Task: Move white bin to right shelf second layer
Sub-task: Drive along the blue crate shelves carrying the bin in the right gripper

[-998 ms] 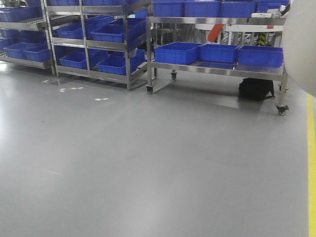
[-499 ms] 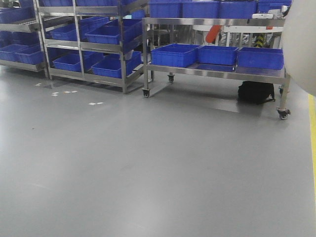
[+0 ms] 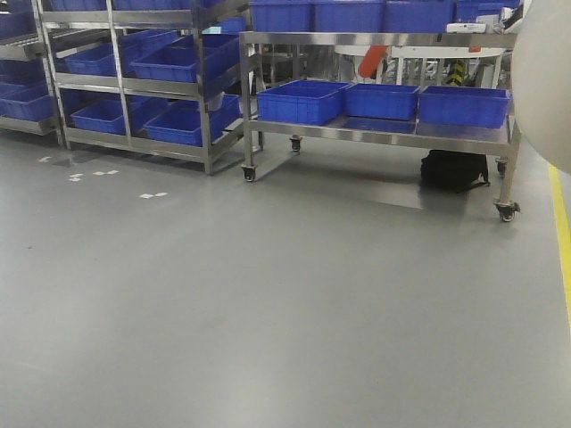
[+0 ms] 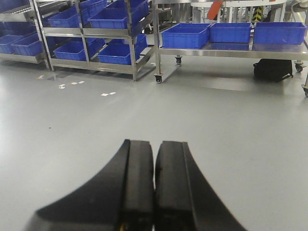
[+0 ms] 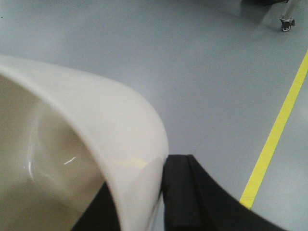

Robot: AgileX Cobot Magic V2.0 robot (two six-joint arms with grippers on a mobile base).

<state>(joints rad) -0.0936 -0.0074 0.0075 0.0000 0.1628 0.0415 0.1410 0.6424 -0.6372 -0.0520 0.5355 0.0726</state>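
Observation:
The white bin (image 5: pixel 96 110) hangs above the grey floor; my right gripper (image 5: pixel 144 178) is shut on its rim, one black finger (image 5: pixel 180 192) outside the wall and the other inside. Its cream wall also fills the right edge of the front view (image 3: pixel 546 80). My left gripper (image 4: pixel 155 144) is shut with nothing in it, pointing over bare floor. Far ahead on the left stands the right shelf, a steel rack whose middle second layer (image 3: pixel 152 86) (image 4: pixel 86 32) carries blue crates; its rollers are too small to make out.
A wheeled steel cart (image 3: pixel 375 132) with blue crates (image 3: pixel 303 100) stands ahead, a black bag (image 3: pixel 455 169) under it. Another crate rack (image 3: pixel 22 98) is at far left. A yellow floor line (image 3: pixel 560 241) runs along the right. White floor marks (image 3: pixel 152 194) lie before the racks.
The racks and cart have slid leftward in the front view, so my view has swung to the right. The bin stays at the right edge in my right gripper.

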